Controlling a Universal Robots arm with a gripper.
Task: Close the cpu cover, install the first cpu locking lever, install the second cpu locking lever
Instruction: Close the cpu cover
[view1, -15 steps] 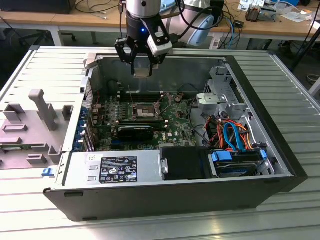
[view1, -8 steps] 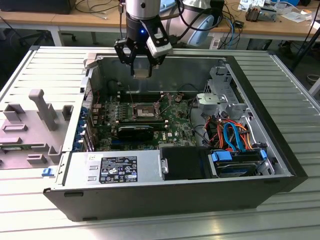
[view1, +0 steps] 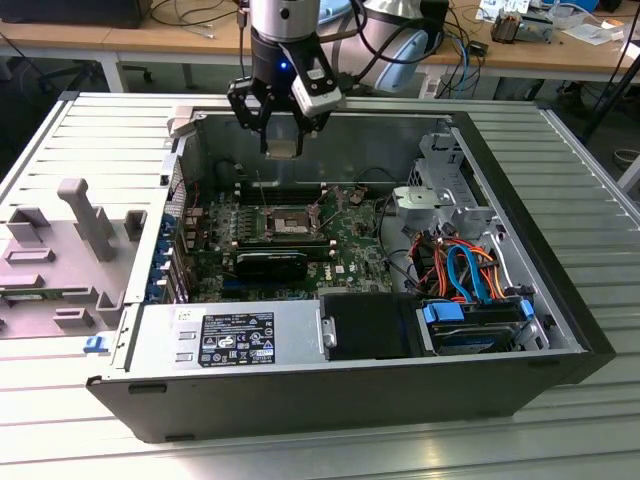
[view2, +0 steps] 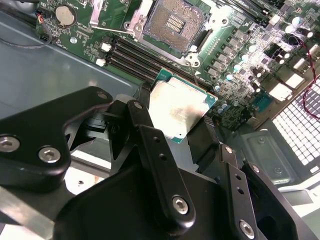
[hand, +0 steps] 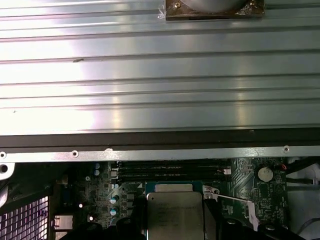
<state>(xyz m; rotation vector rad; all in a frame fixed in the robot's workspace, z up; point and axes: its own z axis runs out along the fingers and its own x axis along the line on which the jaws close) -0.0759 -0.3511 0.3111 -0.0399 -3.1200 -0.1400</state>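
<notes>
My gripper (view1: 283, 148) hangs over the back of the open computer case, shut on a square silvery processor chip (view2: 181, 105) with a green edge. In the first wrist view the chip (hand: 175, 215) sits between the dark fingertips (hand: 212, 222). Below and in front of it the CPU socket (view1: 285, 222) lies on the green board, its contact field (view2: 175, 22) bare. A silvery frame, the cpu cover (view2: 219, 21), borders the socket; I cannot tell whether it is raised. Two thin wire levers (view1: 320, 203) stick up beside the socket.
A grey power-supply box (view1: 225, 338) fills the case's front on the exterior view's left, and a drive bay with blue and orange cables (view1: 465, 275) is on its right. Memory slots (view2: 132, 57) run beside the socket. Ribbed metal table (hand: 160, 75) surrounds the case.
</notes>
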